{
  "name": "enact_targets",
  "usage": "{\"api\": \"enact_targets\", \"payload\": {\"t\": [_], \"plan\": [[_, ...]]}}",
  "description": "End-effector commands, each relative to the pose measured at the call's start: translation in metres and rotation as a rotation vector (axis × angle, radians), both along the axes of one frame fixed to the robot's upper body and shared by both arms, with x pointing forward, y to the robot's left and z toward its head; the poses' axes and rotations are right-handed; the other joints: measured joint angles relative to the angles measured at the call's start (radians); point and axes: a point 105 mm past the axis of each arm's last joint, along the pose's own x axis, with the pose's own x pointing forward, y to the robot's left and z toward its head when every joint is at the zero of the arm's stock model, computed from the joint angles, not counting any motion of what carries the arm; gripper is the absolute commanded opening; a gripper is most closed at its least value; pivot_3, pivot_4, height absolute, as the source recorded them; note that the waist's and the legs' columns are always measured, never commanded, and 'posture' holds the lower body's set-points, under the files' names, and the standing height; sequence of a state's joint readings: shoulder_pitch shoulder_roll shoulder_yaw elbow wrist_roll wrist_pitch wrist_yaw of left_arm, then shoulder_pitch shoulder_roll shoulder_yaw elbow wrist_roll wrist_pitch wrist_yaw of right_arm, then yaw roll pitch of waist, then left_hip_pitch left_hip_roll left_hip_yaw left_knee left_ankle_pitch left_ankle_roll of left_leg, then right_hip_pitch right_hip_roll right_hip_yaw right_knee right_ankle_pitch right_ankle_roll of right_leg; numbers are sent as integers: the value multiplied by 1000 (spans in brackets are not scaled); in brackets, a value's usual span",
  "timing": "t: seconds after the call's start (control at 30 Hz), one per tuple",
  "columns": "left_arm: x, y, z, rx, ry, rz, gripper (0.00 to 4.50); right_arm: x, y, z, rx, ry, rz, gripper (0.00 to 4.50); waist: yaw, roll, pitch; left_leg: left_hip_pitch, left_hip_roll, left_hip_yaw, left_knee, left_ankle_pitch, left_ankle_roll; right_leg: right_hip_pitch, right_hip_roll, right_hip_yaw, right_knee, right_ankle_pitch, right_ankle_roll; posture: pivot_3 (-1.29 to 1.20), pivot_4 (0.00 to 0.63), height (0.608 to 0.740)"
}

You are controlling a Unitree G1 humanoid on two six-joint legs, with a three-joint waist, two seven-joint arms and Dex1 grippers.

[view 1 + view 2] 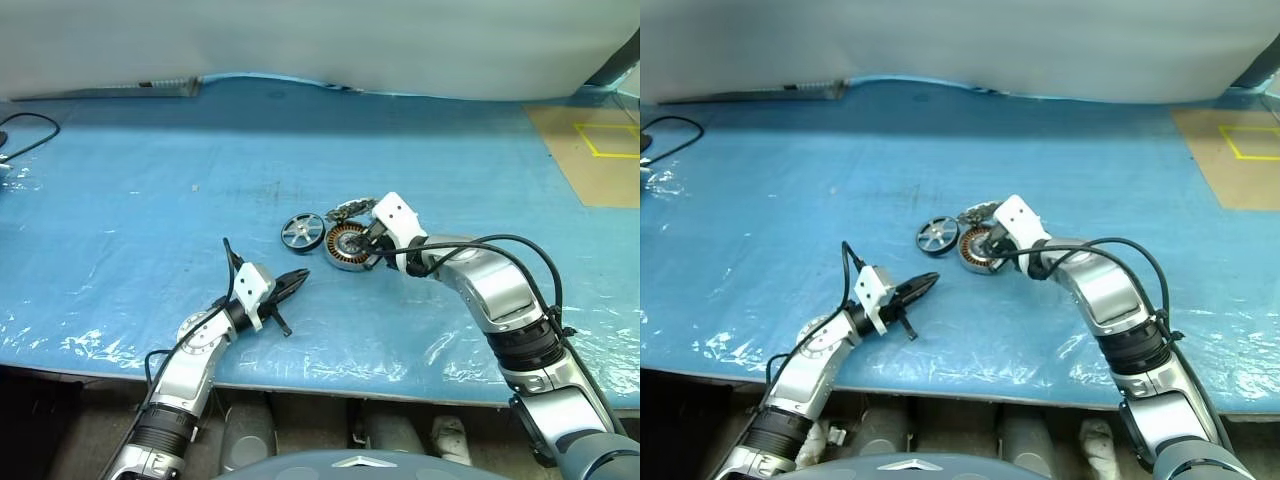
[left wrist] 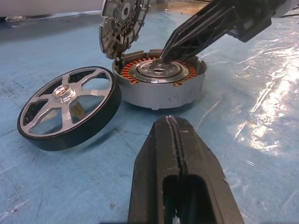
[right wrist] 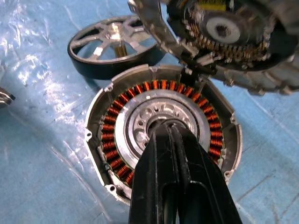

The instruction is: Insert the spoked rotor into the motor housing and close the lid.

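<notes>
On the blue table cover (image 1: pixel 150 180), you have the motor housing (image 2: pixel 161 84) open, its lid (image 2: pixel 122 23) tilted up at the far edge, ribbed inside showing. Your right gripper (image 3: pixel 172 133), jaws pressed together and holding nothing, rests its tip on the silver centre inside the copper windings. The spoked rotor (image 2: pixel 67 106) leans against the housing's side, not yet inserted; it looks intact, dark rim and bright spokes. Your left gripper (image 2: pixel 174 135), also closed and empty, hovers near. Next, I judge, you must free the centre and grasp the rotor.
</notes>
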State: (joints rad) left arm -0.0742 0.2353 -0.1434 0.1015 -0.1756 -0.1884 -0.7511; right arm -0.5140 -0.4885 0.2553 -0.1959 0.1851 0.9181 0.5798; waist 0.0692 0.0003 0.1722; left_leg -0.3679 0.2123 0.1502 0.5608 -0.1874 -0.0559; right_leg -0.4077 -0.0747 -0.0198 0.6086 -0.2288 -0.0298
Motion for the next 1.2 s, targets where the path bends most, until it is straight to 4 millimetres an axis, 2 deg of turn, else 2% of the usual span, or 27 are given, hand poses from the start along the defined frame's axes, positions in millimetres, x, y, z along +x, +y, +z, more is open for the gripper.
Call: {"api": "enact_targets", "payload": {"t": [0.03,0.23,0.63,0.8,1.2], "plan": [[0,-1,9,-12,-39,-1,0,5,2,4,-13,-26,5,37,0,0,0,0,0,0,0,0,0,0,0,0,0,0,0,0,150,740],[-1,-1,7,-12,-22,-4,0,7,3,5,-10,4,-6,37,0,0,0,1,0,0,1,0,0,1,0,0,1,0,0,0,150,740],[-6,-4,4,-22,-13,-14,0,-7,26,-2,-21,64,104,37,0,0,0,2,0,0,1,0,0,1,0,0,1,0,0,0,150,740],[-8,-5,4,-25,-8,-14,0,1,22,-3,-42,39,57,37,0,0,0,2,0,0,2,0,0,1,0,1,3,0,0,0,150,740],[-7,-6,2,-25,0,-15,0,0,6,-2,-102,40,51,37,0,0,0,3,0,0,3,0,0,2,0,1,4,0,0,0,150,740]]}}
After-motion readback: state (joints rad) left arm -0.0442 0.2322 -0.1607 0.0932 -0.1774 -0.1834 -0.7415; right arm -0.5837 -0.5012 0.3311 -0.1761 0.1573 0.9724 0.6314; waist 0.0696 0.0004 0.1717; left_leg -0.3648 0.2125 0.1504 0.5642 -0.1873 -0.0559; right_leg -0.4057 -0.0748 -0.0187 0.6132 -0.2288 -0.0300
